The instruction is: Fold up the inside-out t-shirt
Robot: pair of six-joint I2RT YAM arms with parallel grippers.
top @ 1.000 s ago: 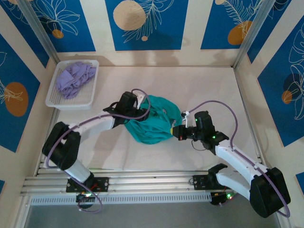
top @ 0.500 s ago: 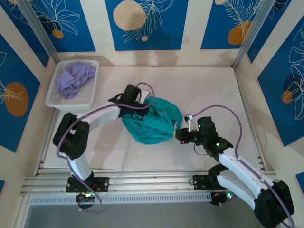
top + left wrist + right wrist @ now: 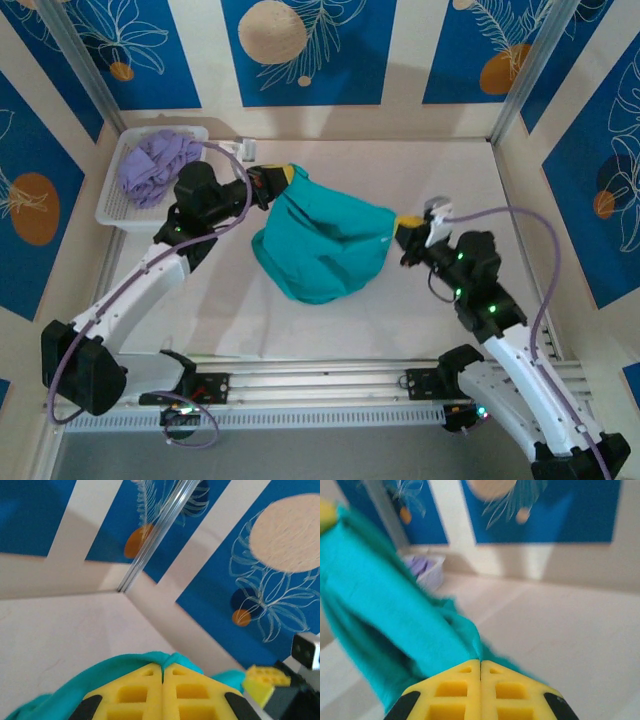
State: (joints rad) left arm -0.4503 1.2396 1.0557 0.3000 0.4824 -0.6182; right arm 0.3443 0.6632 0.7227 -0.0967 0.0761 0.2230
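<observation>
I see the left tool (image 3: 284, 178) and right tool (image 3: 405, 226) each clamped on the teal t-shirt (image 3: 325, 245) (stretched between them) mid-frame.

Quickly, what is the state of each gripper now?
Left gripper: shut on the teal-green cotton t-shirt.
Right gripper: shut on the same t-shirt.

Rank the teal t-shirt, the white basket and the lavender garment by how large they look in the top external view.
1. teal t-shirt: largest, though it seems to be held up nearer the camera, which may enlarge it
2. white basket
3. lavender garment: smallest, lying inside the basket
</observation>
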